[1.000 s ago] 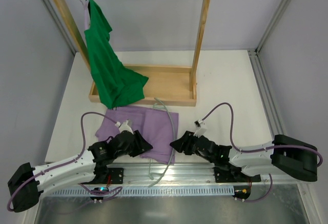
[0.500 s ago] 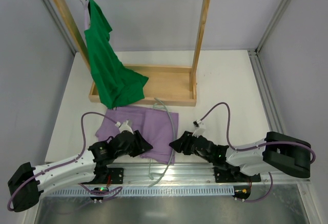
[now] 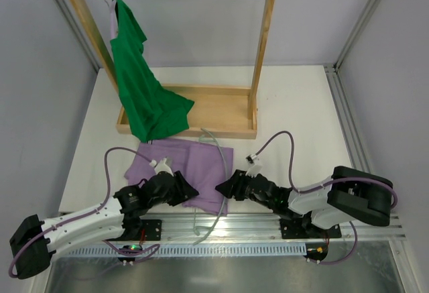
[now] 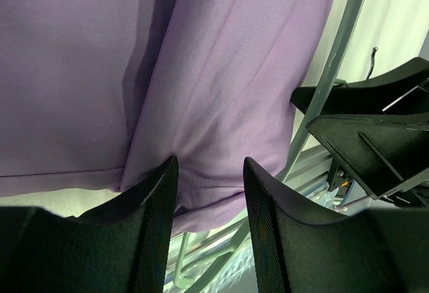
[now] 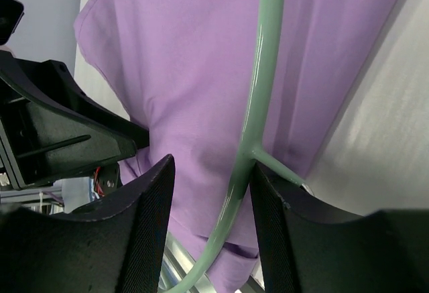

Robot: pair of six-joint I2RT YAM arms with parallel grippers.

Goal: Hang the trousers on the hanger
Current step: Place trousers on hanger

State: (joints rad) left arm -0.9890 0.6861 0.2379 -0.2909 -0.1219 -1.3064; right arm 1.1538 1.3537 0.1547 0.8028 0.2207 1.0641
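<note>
Left wrist view: left gripper fingers stood apart, nothing pinched. The near hem of the lilac trousers lay right below and ahead of the tips, cloth spreading away from them. Right wrist view: right gripper fingers were spread too, wider than the bar. The pale green hanger ran lengthwise through the gap, over the fabric; contact with either pad could not be told.

Judged key relation: the hanger's long axis ran near to far, straight out from the right fingers, along the right side of the trousers. So the right arm was nearer the hanger and the left arm nearer the cloth.

Top external view alone showed the trousers flat on the table, the hanger's near end past the table's near edge, and the wooden rack with the green T-shirt well behind. Only the wrist views showed the finger gaps.
</note>
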